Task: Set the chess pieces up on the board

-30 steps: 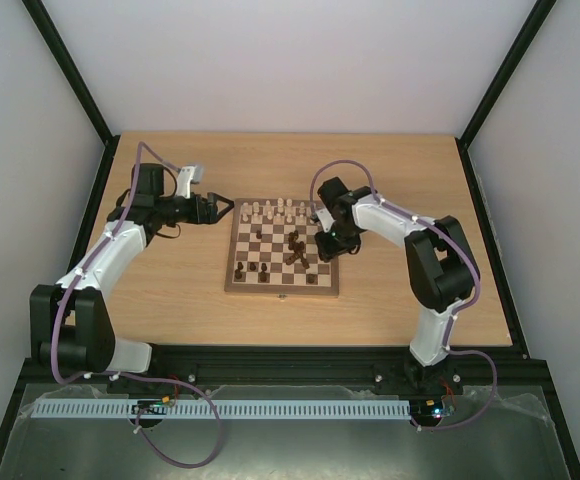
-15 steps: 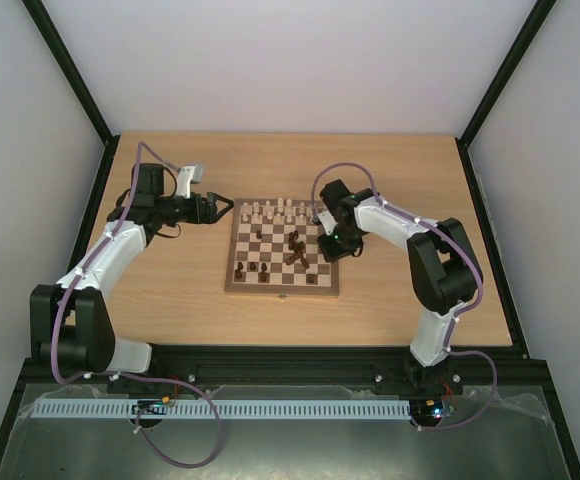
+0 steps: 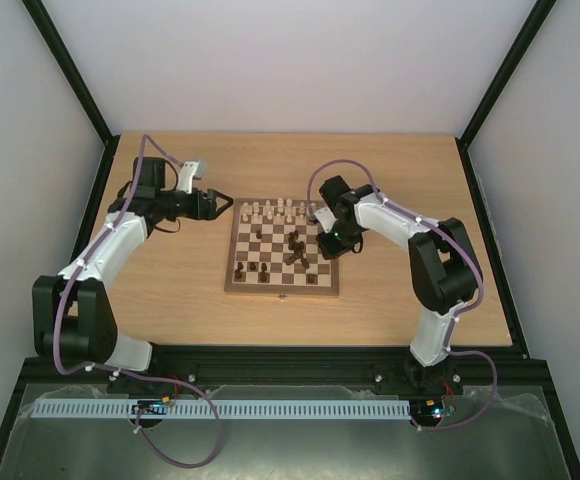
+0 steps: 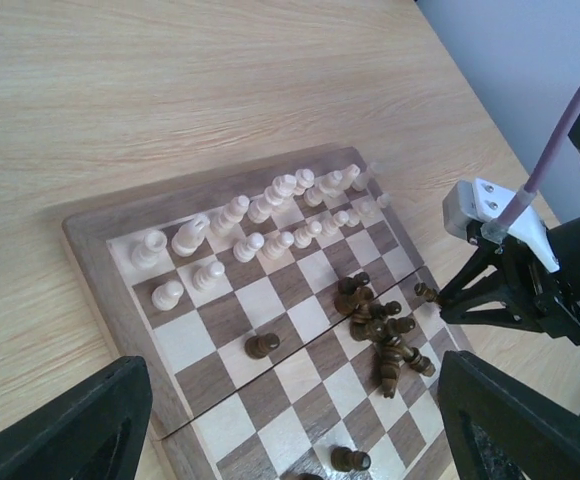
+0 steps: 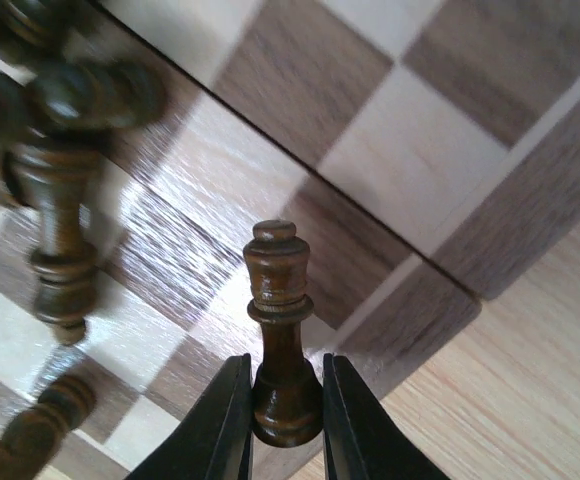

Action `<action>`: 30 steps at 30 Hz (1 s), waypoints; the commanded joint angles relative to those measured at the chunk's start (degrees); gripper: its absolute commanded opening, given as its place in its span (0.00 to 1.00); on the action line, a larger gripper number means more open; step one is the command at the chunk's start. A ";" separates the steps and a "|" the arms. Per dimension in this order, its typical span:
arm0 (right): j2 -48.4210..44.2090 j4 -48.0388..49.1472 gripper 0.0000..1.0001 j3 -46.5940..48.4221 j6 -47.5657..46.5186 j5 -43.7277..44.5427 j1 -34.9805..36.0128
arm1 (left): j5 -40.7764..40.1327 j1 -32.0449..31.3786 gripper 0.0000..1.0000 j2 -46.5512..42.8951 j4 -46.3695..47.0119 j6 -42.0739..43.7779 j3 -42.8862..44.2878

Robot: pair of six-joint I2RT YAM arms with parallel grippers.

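A: State of the right hand (image 5: 287, 405)?
B: It is closed on the base of one dark piece (image 5: 276, 285), on its side, over the board (image 3: 280, 291) near its right edge. Whether the piece is clear of its square is hard to tell.
A: Procedure?
B: Lift straight up before traversing, because the dark heap (image 3: 296, 248) lies just beside. Carry to the near rows, lower vertically, centre on a square, then release.
A: Left hand (image 3: 220, 208)?
B: Wide and holding nothing, above the worktop (image 3: 170, 290) beside the board's far left corner. Pale pieces (image 3: 275, 211) stand in the far rows.
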 commanded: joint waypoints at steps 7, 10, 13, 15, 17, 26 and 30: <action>-5.95 -1.05 0.06 7.38 -5.75 -8.53 0.62 | 16.50 -1.80 0.72 7.36 -5.41 4.60 7.82; -7.27 1.49 0.06 8.46 -7.08 -10.31 1.56 | 20.69 -2.93 0.70 9.37 -7.09 5.58 9.26; -8.28 3.21 0.06 9.60 -9.45 -11.17 3.29 | 24.24 -4.32 0.70 11.51 -9.60 6.93 10.74; -8.70 4.22 0.07 10.11 -11.38 -11.50 4.77 | 26.13 -5.28 0.70 12.57 -10.58 7.25 11.61; -8.98 4.82 0.07 10.69 -13.07 -11.68 6.20 | 27.56 -6.42 0.70 13.20 -10.67 7.26 11.75; -8.70 6.59 0.07 12.46 -14.98 -12.87 10.62 | 30.36 -10.16 0.57 15.26 -10.82 6.08 10.80; -8.82 7.17 0.07 12.51 -15.01 -13.00 11.11 | 30.38 -10.22 0.54 15.83 -10.43 5.23 10.79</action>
